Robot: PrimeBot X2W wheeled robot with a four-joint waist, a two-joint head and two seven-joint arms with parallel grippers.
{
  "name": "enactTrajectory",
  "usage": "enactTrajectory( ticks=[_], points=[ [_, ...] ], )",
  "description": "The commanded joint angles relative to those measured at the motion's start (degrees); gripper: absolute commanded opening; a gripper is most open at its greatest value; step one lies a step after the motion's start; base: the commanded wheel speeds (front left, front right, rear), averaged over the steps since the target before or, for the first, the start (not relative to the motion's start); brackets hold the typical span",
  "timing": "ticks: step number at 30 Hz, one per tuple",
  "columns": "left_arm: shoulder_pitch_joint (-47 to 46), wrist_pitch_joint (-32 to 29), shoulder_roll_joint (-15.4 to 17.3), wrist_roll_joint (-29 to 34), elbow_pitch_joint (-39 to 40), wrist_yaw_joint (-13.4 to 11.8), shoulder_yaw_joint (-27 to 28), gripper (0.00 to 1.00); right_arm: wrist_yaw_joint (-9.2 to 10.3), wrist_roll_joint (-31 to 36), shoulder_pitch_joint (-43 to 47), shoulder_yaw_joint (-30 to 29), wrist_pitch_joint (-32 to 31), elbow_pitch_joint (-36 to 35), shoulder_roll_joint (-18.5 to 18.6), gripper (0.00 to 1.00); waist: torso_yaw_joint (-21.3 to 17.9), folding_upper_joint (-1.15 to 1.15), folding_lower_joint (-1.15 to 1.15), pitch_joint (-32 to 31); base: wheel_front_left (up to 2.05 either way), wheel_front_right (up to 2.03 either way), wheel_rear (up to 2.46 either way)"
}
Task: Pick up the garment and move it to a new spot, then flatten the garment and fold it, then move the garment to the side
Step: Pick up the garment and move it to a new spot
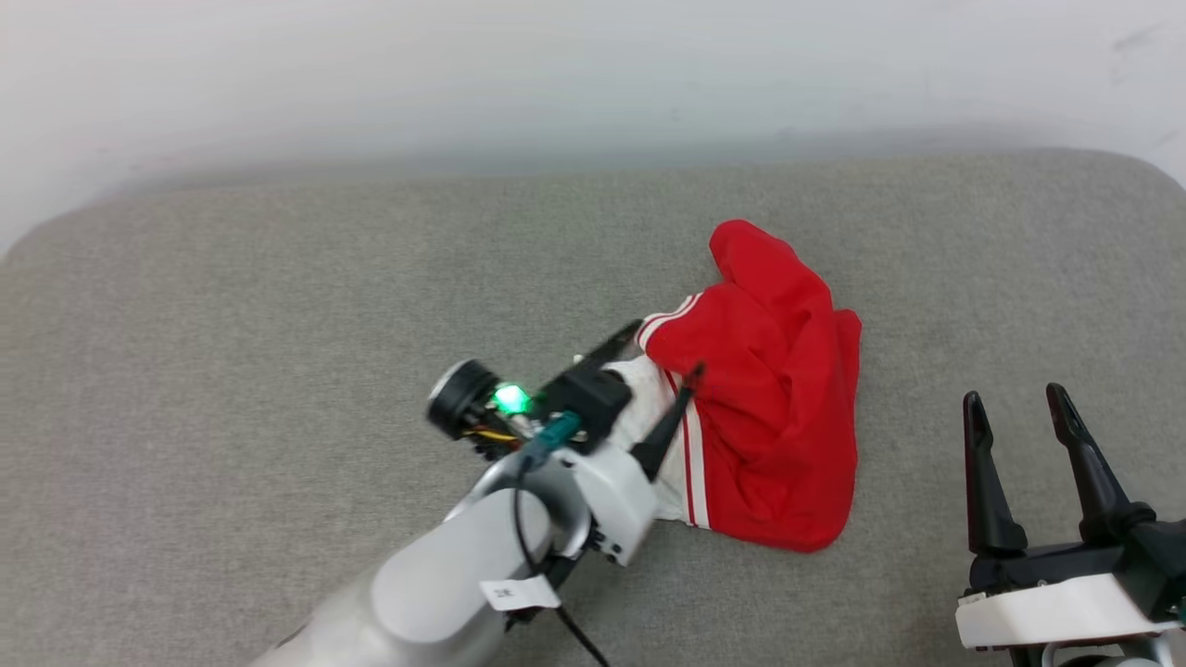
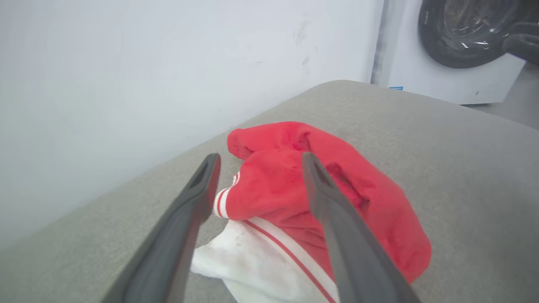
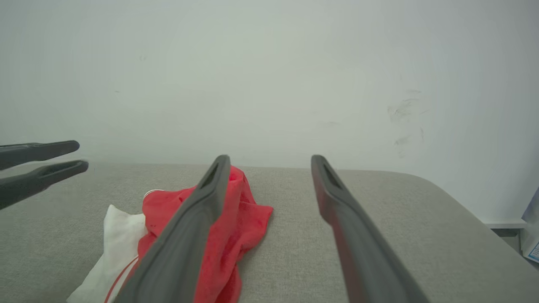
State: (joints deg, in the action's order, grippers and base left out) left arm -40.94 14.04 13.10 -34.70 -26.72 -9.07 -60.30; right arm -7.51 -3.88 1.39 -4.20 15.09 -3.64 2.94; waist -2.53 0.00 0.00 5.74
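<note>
head view has the garment [image 1: 778, 408] crumpled on the grey cushion [image 1: 278, 324], left gripper [image 1: 667, 350] spread over its white sleeve, right gripper [image 1: 1014, 395] spread well aside; flattening seems next, needing two edge grips.

— We get soft, even light from overhead; the garment [image 1: 778, 398] throws only a faint shadow on the grey cushion [image 1: 278, 306].
— Agreed. We see the wall [image 1: 593, 74] washed pale and hazy, and in both wrist views the near fingers [image 2: 177, 235] go soft while the edges bow outward.
</note>
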Motion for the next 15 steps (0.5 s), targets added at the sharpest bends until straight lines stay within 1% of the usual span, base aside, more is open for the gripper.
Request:
enactTrajectory(
  ticks=[1,4,8,12,15],
  points=[
    [1.73,0.62,1.12,0.18,1.1,-1.67,1.34,1.0,0.04,0.16,0.69,0.1,0.12,0.04,-0.11,1.0,0.78,0.0,0.0,-0.96,0.0,0.0,0.0],
    [4.56,1.13,3.33,0.8,3.88,-5.0,4.94,1.0,0.04,-0.01,1.18,0.11,0.12,0.17,-0.1,1.0,1.41,0.0,0.0,-1.91,0.0,0.0,0.0],
    [9.55,1.22,6.04,3.3,9.39,-9.01,11.01,1.0,0.04,-0.07,1.8,0.03,0.12,0.23,-0.11,1.0,2.24,0.0,0.0,-2.94,0.0,0.0,0.0],
    [15.4,1.16,7.63,6.14,14.37,-11.57,17.88,1.0,0.04,-0.04,2.27,-0.1,0.12,0.17,-0.11,1.0,3.13,0.0,0.0,-3.67,0.0,0.0,0.0],
    [20.25,1.17,7.79,8.04,17.62,-12.82,23.35,1.0,0.04,-0.25,2.54,-0.09,0.12,0.32,-0.1,1.0,3.62,0.0,0.0,-4.15,0.0,0.0,0.0]
  ],
)
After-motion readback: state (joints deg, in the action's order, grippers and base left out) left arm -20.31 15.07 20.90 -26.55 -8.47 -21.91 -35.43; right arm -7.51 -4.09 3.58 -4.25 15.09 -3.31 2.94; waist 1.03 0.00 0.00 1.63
